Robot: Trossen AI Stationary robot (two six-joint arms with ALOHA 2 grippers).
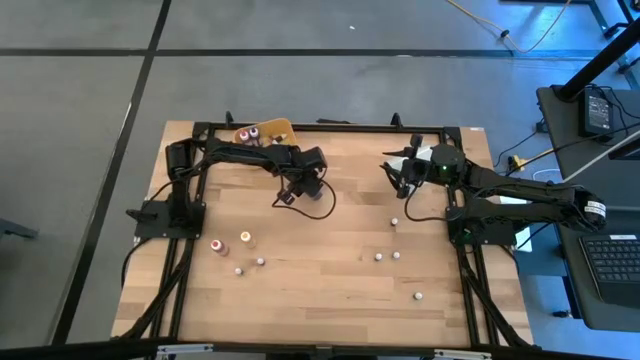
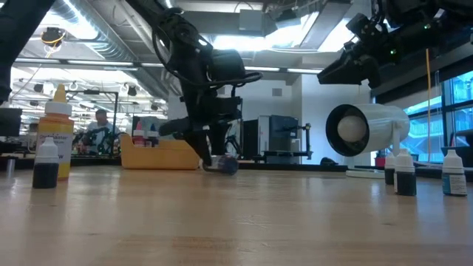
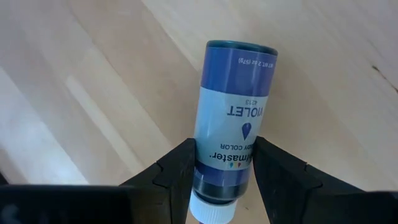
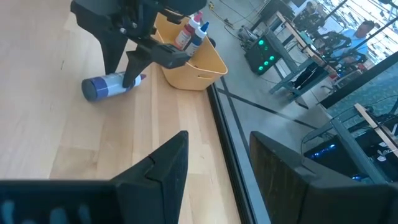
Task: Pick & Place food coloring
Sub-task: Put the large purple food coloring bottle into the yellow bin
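Two arms are sharing the wooden table [image 1: 320, 290]; the left gripper [image 3: 224, 177] is sitting low near the far middle, its fingers [image 3: 177, 174] flanking a violet food coloring bottle [image 3: 233, 130] that's lying on its side on the wood, cap end between them, and whether they're actually squeezing it I can't tell; the right gripper [image 4: 214, 165] is hanging raised at the right, fingers parted around nothing; other little bottles [image 1: 245, 240] are standing scattered across the near half.
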